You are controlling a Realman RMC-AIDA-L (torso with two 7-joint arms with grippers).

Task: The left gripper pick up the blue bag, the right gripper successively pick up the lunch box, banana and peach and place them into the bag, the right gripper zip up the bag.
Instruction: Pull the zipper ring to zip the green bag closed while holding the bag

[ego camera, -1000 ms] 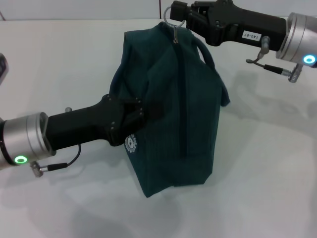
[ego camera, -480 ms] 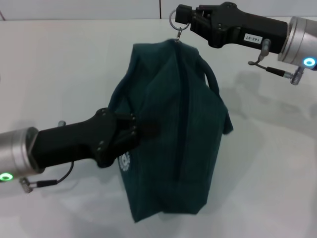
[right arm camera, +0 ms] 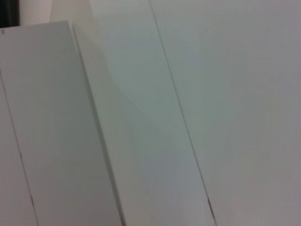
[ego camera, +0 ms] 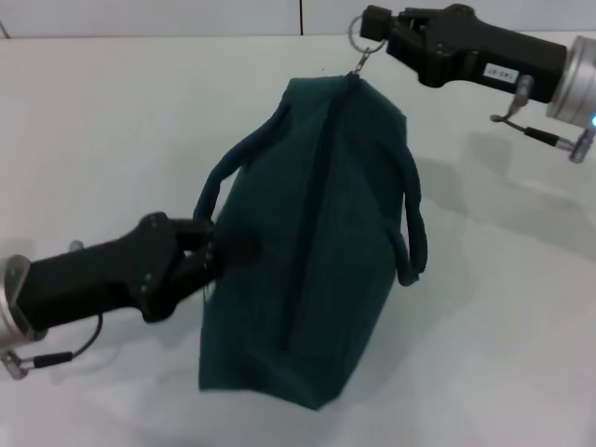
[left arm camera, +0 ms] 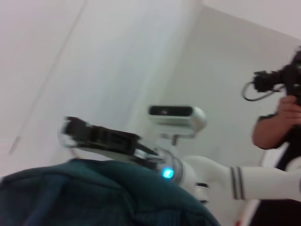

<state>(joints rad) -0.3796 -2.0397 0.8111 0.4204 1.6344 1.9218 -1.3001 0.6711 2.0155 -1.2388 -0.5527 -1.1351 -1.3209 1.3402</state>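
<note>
Gripping blue bag (ego camera: 326,251) side, left pincer (ego camera: 219,251), right pincer (ego camera: 374,23) holding zipper ring (ego camera: 361,37)

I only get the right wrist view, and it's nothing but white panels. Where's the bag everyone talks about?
Observer: In the head view the blue bag hangs tilted, with the left gripper pinching its side.
Operator: And the arm I'm riding on?
Observer: The right gripper holds the ring zipper pull at the bag's far top corner.
Operator: Is anyone else around?
Observer: The left wrist view shows a person holding a camera.
</note>
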